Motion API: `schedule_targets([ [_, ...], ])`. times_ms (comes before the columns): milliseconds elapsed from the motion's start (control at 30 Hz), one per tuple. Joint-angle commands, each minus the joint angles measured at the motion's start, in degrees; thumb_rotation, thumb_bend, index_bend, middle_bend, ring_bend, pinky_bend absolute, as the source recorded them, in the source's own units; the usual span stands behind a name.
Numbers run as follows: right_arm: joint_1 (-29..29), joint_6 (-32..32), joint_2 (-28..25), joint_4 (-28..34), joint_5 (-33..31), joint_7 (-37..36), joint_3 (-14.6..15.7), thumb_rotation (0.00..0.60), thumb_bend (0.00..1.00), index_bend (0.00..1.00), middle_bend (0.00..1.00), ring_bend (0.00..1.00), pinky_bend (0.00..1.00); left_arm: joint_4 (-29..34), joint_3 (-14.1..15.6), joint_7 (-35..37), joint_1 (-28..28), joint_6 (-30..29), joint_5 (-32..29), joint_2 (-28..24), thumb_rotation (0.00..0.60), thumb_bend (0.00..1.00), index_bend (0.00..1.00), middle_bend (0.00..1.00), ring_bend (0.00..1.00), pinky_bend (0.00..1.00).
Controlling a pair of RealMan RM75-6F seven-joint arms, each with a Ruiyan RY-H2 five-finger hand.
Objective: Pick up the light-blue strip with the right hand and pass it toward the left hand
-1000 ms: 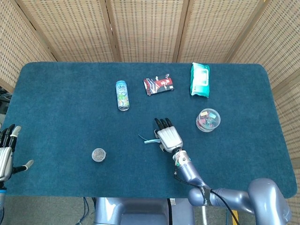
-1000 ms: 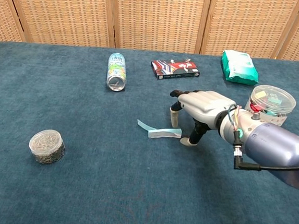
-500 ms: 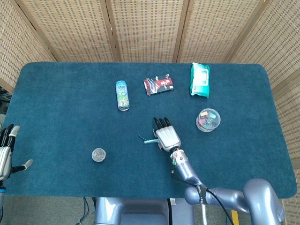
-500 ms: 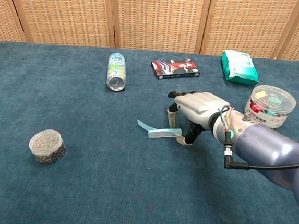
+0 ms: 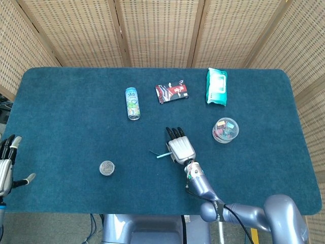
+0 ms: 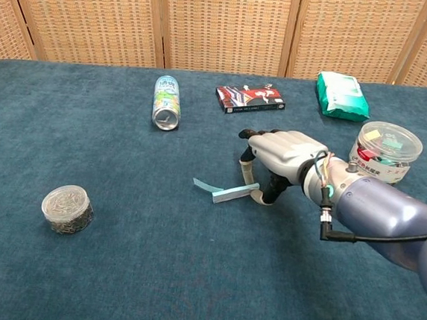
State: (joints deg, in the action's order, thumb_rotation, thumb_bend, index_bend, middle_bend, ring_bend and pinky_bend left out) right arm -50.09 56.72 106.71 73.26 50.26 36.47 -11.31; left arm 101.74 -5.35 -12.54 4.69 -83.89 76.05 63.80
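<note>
Chest view: right hand, palm down, pinches the light-blue strip.

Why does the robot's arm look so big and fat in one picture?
Chest view: the right arm sits close to the camera, so it looms large; the right hand stays sharp. Head view: seen from above, the same hand looks small; lighting is even, without glare.

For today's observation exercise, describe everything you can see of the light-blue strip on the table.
The light-blue strip is a thin, narrow band, paper-like or plastic by its look, bent partway along. Its right end is tilted up off the blue cloth table, pinched at the fingertips of the right hand; its left end reaches down toward the cloth. Nothing else touches it.
</note>
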Motion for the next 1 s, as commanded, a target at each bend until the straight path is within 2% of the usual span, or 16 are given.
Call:
schedule_targets([
  [33, 0.34, 0.45, -0.86, 1.33, 1.06, -0.93, -0.28, 0.600, 0.47, 0.59, 0.00, 0.00, 0.00, -0.09, 0.03, -0.04, 0.07, 0.09, 0.00, 0.05, 0.600, 0.09, 0.00, 0.00, 0.00, 0.00],
  [233, 1.70, 2.87, -6.46, 9.20, 5.31, -2.73, -0.67, 0.600, 0.47, 0.59, 0.00, 0.00, 0.00, -3.68, -1.14, 0.18, 2.21, 0.36, 2.42, 1.84, 0.600, 0.10, 0.00, 0.00, 0.00, 0.00],
  [300, 2.08, 3.55, -8.37, 11.86, 6.46, -2.75, -0.66, 0.600, 0.47, 0.59, 0.00, 0.00, 0.00, -5.84, -1.93, 0.14, 3.69, 0.60, 3.93, 2.76, 0.600, 0.09, 0.00, 0.03, 0.04, 0.02],
  [400, 2.47, 4.65, -10.40, 15.05, 7.82, -2.50, -0.78, 0.600, 0.47, 0.59, 0.00, 0.00, 0.00, -9.15, -3.16, 0.26, 6.66, 1.40, 7.06, 3.90, 0.600, 0.07, 0.00, 0.22, 0.23, 0.16],
  [433, 2.53, 4.94, -11.00, 16.11, 8.05, -2.27, -0.88, 0.600, 0.47, 0.59, 0.00, 0.00, 0.00, -10.34, -3.50, 0.45, 7.84, 1.88, 8.26, 4.29, 0.600, 0.06, 0.00, 0.32, 0.33, 0.24],
  [533, 2.40, 5.84, -12.41, 19.08, 7.91, -0.85, -1.63, 0.600, 0.47, 0.59, 0.00, 0.00, 0.00, -13.77, -4.43, 1.65, 12.04, 3.34, 12.84, 5.70, 0.600, 0.04, 0.00, 0.52, 0.56, 0.45],
  [667, 1.69, 6.66, -13.14, 21.53, 6.31, 1.46, -3.07, 0.600, 0.47, 0.60, 0.00, 0.00, 0.00, -16.07, -5.63, 4.66, 17.98, 7.51, 16.26, 7.33, 0.600, 0.00, 0.02, 0.67, 0.71, 0.64],
  [733, 1.17, 7.18, -13.30, 22.57, 4.87, 2.98, -3.98, 0.600, 0.47, 0.60, 0.00, 0.00, 0.00, -16.61, -6.22, 7.51, 21.26, 10.52, 16.94, 8.31, 0.600, 0.00, 0.10, 0.72, 0.76, 0.69],
  [833, 0.28, 8.09, -13.40, 23.79, 2.34, 5.06, -5.52, 0.600, 0.47, 0.60, 0.00, 0.00, 0.00, -18.26, -7.12, 12.60, 25.58, 14.72, 16.39, 10.53, 0.600, 0.00, 0.23, 0.76, 0.79, 0.71],
  [1000, -0.78, 9.20, -13.38, 24.03, -1.08, 7.20, -7.08, 0.600, 0.47, 0.60, 0.00, 0.00, 0.00, -19.36, -7.88, 16.83, 31.06, 22.07, 13.35, 14.52, 0.600, 0.04, 0.31, 0.77, 0.79, 0.71],
])
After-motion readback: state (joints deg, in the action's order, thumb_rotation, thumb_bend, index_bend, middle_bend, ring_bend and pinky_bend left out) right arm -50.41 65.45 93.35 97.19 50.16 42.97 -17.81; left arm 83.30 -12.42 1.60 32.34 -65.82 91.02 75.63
